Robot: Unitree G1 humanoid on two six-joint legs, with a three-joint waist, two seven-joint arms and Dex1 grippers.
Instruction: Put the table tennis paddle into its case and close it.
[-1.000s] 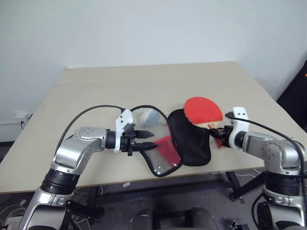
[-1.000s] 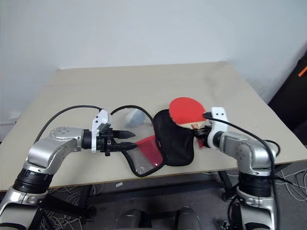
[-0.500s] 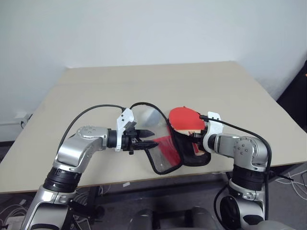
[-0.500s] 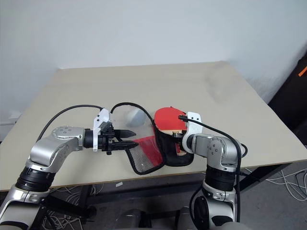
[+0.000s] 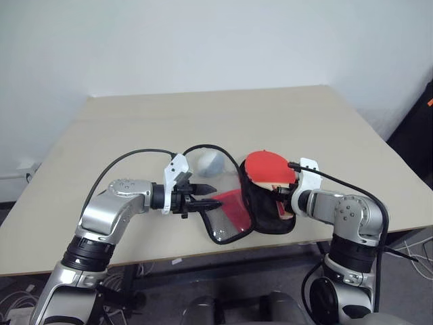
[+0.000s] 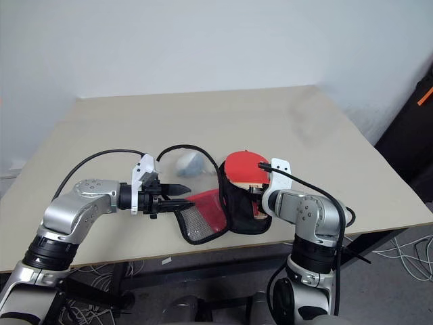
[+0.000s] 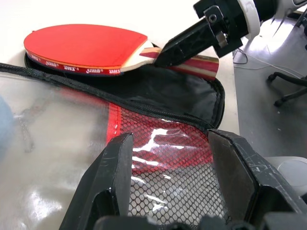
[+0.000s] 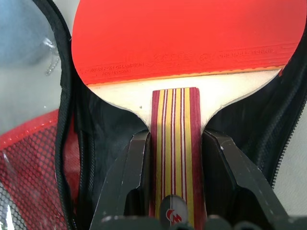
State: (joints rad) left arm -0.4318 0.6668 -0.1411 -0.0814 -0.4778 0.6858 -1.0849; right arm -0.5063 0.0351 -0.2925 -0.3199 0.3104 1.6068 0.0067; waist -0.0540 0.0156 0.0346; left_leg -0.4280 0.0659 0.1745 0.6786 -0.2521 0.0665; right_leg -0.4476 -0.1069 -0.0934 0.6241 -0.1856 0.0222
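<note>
Over black-lined case (image 5: 270, 210), red-faced paddle (image 5: 268, 166)

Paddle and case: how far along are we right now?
Done: the case lies open on the table. In hand: the right gripper is shut on the paddle by its handle, holding it over the black lining, while the left gripper is part open at the mesh flap. Left: seat the paddle, fold the flap, zip it.

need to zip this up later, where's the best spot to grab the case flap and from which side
Judging by its pose, take the case by the piped edge of its open mesh flap, coming from the robot's left, where the left end effector is already part open near it. That flap lies folded out free, while the paddle, held by the right end effector, covers the lined half.
</note>
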